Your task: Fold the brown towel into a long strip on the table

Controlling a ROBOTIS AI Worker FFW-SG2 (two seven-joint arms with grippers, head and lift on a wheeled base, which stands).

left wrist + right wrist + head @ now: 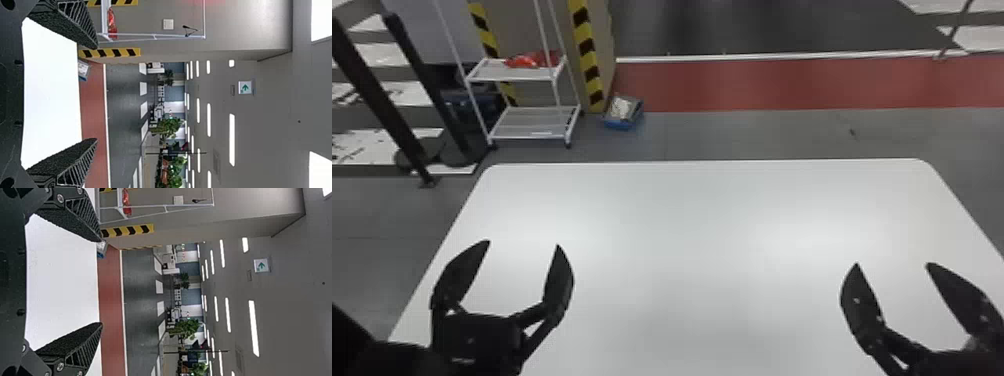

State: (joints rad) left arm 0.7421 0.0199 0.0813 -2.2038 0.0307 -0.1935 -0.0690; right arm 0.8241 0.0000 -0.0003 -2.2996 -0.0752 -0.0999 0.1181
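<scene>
And here is the left tool [523, 244], two flat black tapering fingers, poised over the near left part of the smooth white rectangular surface [692, 225] with its rounded far corners. Across at the near right part of that same surface comes the right tool [892, 264], a matching black pair. Both are released, fingers spread wide with nothing gripped between them!

The step in hand looks like readiness for the first pick-up of cloth. To do it well, the robot should settle where the towel lies before committing either arm, then bring both tools down evenly, one to each end of an edge. A shallow pinch should do: enough fabric to hold, not so much that layers bunch. Fingertips ought to skim the surface rather than press hard into it, and both sides should lift and travel together, or the strip could come out skewed. Soft cloth will likely sag between the grips, so a little gentle tension should help before each fold is laid down.

And the brown towel? Its place relative to the surface can't be told here, nor can its direction from either tool. All that's certain is that it is in neither grip, so the folding has yet to be done.
</scene>
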